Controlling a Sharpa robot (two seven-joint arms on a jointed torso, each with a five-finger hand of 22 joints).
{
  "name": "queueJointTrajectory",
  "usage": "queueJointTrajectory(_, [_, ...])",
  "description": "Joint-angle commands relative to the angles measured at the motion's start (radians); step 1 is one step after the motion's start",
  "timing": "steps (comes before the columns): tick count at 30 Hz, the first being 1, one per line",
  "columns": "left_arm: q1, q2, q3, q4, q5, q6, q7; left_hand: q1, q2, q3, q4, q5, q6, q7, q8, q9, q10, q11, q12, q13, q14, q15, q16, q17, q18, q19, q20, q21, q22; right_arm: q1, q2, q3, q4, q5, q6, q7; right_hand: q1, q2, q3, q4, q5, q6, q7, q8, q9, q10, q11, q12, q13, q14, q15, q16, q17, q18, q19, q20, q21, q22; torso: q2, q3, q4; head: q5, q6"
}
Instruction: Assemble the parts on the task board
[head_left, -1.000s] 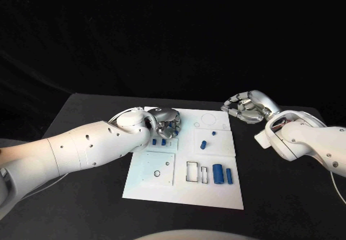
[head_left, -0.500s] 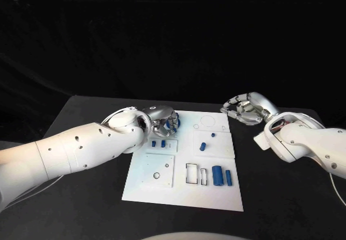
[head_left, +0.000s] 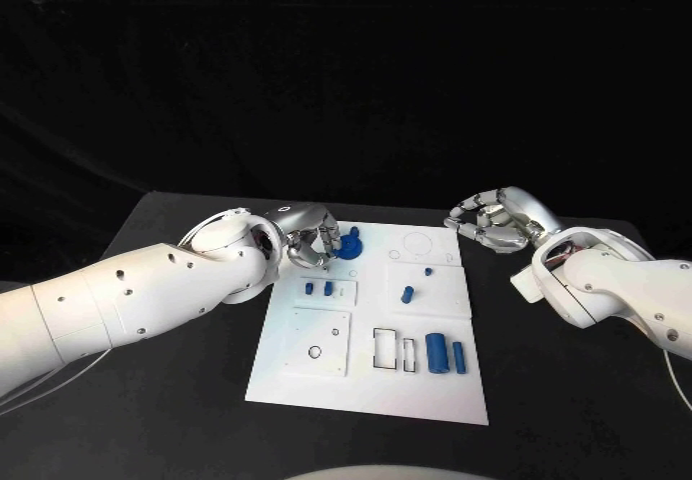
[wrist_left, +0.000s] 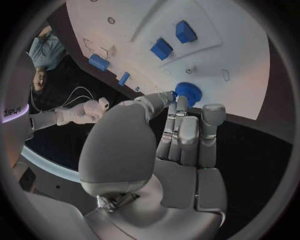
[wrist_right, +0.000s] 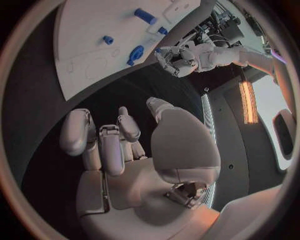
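At the far left corner of the task board (head_left: 368, 385), the left hand (head_left: 310, 243) has its fingers (wrist_left: 181, 131) closed around a small blue part (head_left: 348, 243); it seems to be lifted a little off the board, but this is hard to judge. Two small blue parts (head_left: 319, 288) lie just in front of it. More blue parts (head_left: 444, 353) lie near the board's right edge. The right hand (head_left: 498, 220) hovers over the desk (head_left: 159, 400) beside the board's far right corner, fingers curled in and holding nothing.
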Motion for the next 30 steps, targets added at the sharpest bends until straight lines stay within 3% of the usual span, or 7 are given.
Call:
queueJointTrajectory(1, [0.000, -0.004, 0.001, -0.002, 0.021, 0.039, -0.017, -0.011, -0.002, -0.003, -0.003, -0.003, 0.008, -0.003, -0.002, 0.000, 0.006, 0.001, -0.005, 0.000, 0.006, -0.001, 0.002, -0.003, -0.014, 0.006, -0.001, 0.004, 0.001, -0.001, 0.001, 0.000, 0.000, -0.005, 0.001, 0.006, 0.004, 0.002, -0.005, -0.002, 0.004, -0.004, 0.000, 0.007, -0.001, -0.007, 0.001, -0.003, 0.000, 0.045, -0.008, -0.003, 0.010, 0.018, -0.007, -0.002, -0.002, -0.001, -0.001, -0.0005, 0.0006, 0.002, -0.001])
queueJointTrajectory(8, [-0.003, -0.012, -0.001, -0.014, 0.022, 0.065, -0.027, -0.014, -0.004, -0.004, -0.003, -0.003, 0.009, -0.003, -0.003, 0.000, 0.007, 0.000, -0.007, 0.000, 0.006, -0.001, 0.000, -0.006, -0.014, 0.006, -0.001, 0.004, 0.001, -0.002, 0.001, 0.000, -0.001, -0.005, 0.002, 0.006, 0.004, 0.002, -0.005, -0.002, 0.004, -0.004, 0.000, 0.007, -0.001, -0.007, 0.001, -0.003, 0.000, 0.045, -0.008, -0.003, 0.010, 0.018, -0.007, -0.002, -0.002, -0.001, 0.001, 0.0017, -0.0024, 0.004, 0.000])
queueJointTrajectory(18, [-0.017, -0.014, -0.003, -0.025, 0.026, 0.079, -0.034, -0.016, -0.004, -0.005, -0.002, -0.004, 0.009, -0.004, -0.004, 0.000, 0.009, 0.000, -0.009, 0.001, 0.005, -0.001, 0.000, -0.009, -0.014, 0.006, -0.001, 0.003, 0.000, -0.002, 0.001, 0.000, 0.000, -0.005, 0.002, 0.005, 0.004, 0.002, -0.005, -0.002, 0.004, -0.004, 0.000, 0.007, -0.001, -0.007, 0.001, -0.003, 0.000, 0.045, -0.008, -0.003, 0.010, 0.018, -0.007, -0.002, -0.002, -0.001, 0.002, 0.0009, -0.0019, 0.004, -0.001])
queueJointTrajectory(30, [-0.021, -0.013, -0.003, -0.025, 0.029, 0.083, -0.032, -0.018, -0.005, -0.006, -0.001, -0.004, 0.010, -0.004, -0.005, 0.000, 0.010, 0.000, -0.011, 0.001, 0.005, -0.001, -0.001, -0.009, -0.014, 0.005, -0.001, 0.003, 0.000, -0.003, 0.004, 0.000, -0.001, -0.005, 0.002, 0.006, 0.004, 0.002, -0.005, -0.002, 0.004, -0.004, 0.000, 0.007, -0.001, -0.007, 0.001, -0.003, 0.000, 0.045, -0.008, -0.003, 0.010, 0.018, -0.007, -0.002, -0.002, -0.001, 0.002, 0.0010, -0.0010, 0.006, -0.003])
